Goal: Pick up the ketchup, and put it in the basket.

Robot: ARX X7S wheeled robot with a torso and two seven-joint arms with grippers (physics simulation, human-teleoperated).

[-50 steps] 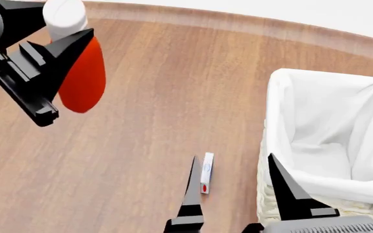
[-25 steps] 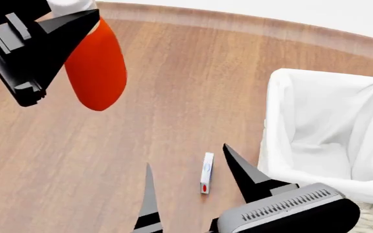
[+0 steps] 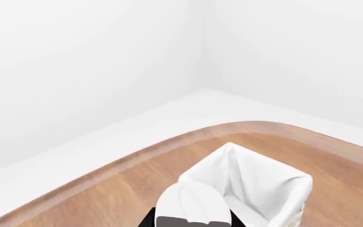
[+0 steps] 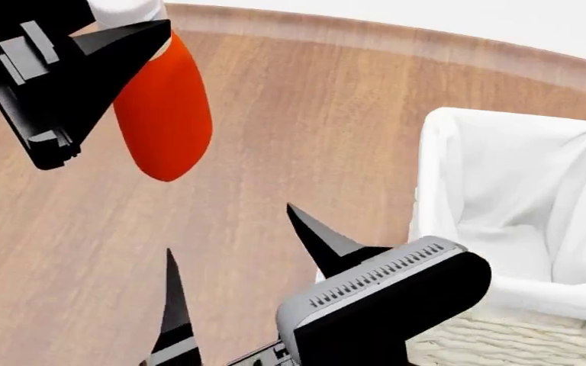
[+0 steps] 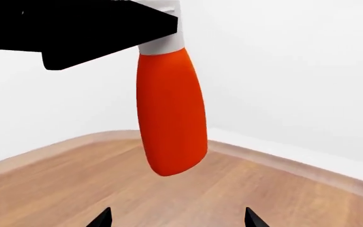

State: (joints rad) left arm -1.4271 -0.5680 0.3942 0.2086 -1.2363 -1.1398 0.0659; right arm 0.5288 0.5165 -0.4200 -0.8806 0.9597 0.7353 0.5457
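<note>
the left hand (image 4: 120, 57) is clamped on the ketchup (image 4: 164, 114) by its white cap, so the orange-red bottle hangs free, well above the wooden desk (image 4: 304, 122) and off to the left of the basket (image 4: 476, 335). from the right wrist camera the ketchup (image 5: 170, 118) dangles cap-up from the dark fingers. the right hand (image 4: 237, 259) sits low in front, its two pointed fingers spread wide with nothing between them, close by the basket's near corner.
</note>
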